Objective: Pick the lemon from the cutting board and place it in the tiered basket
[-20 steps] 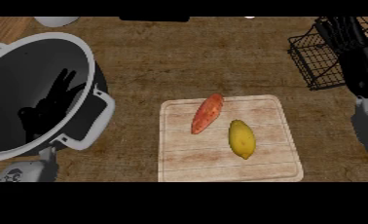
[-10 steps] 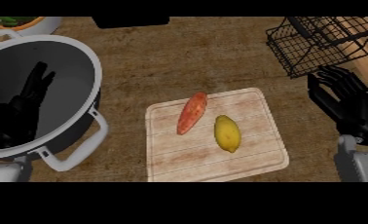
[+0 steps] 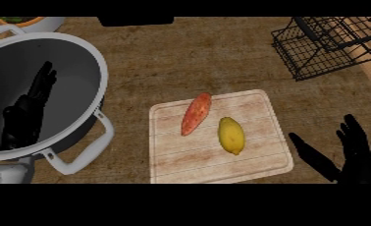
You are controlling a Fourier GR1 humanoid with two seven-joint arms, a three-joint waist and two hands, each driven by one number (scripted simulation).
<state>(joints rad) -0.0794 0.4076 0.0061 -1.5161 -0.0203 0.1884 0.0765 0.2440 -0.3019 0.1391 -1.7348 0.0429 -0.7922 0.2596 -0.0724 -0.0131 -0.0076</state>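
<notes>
With your right hand [image 3: 346,155] open beside it, take the small, probably light and rollable lemon [image 3: 231,135] across its middle.

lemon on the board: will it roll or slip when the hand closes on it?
The lemon is a smooth oval lying on its side on the flat cutting board, so it probably rolls sideways if nudged. Its tapered ends may squirt out of a pinch. It looks rigid, not floppy.

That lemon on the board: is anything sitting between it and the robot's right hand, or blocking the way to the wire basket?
Nothing visible. The lemon lies free on the cutting board, the open right hand off the board's right edge. Only bare counter shows up to the tiered basket.
</notes>
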